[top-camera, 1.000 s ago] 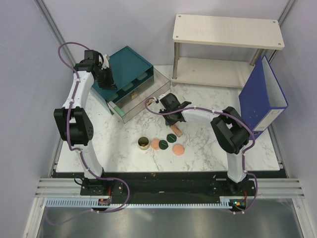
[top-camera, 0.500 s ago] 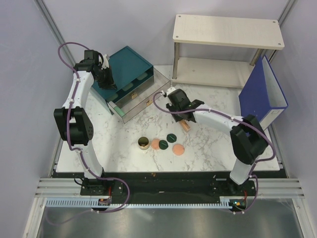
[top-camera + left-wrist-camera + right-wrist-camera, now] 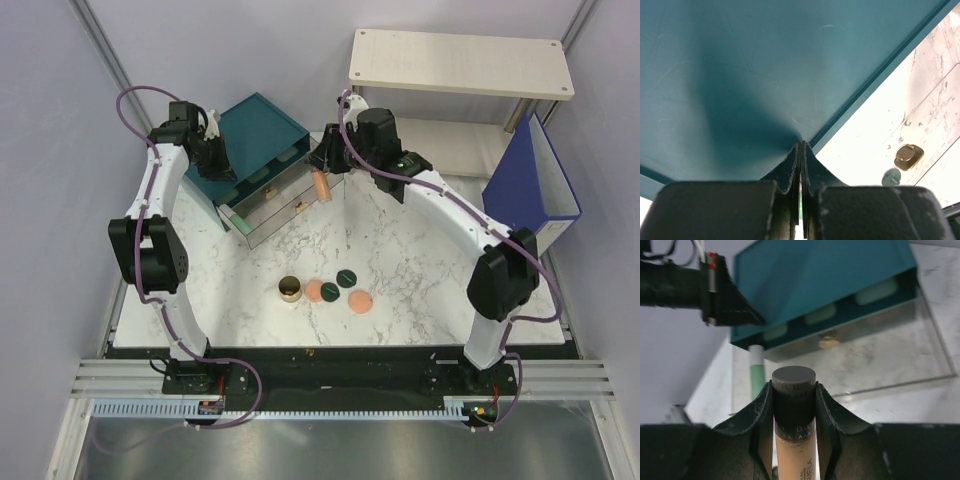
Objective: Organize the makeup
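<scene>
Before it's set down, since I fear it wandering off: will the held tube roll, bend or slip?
Probably rolls: the tube looks round and smooth. Likely stiff, since the right gripper pinches it without visible denting.

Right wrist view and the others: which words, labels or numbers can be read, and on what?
"LL LL": letters only in part, on the dark cap of the makeup tube in the right pincer, which hides the rest.
Lower print on the tube: too blurred to read.
No text visible on the teal drawer box or the blue binder.
</scene>
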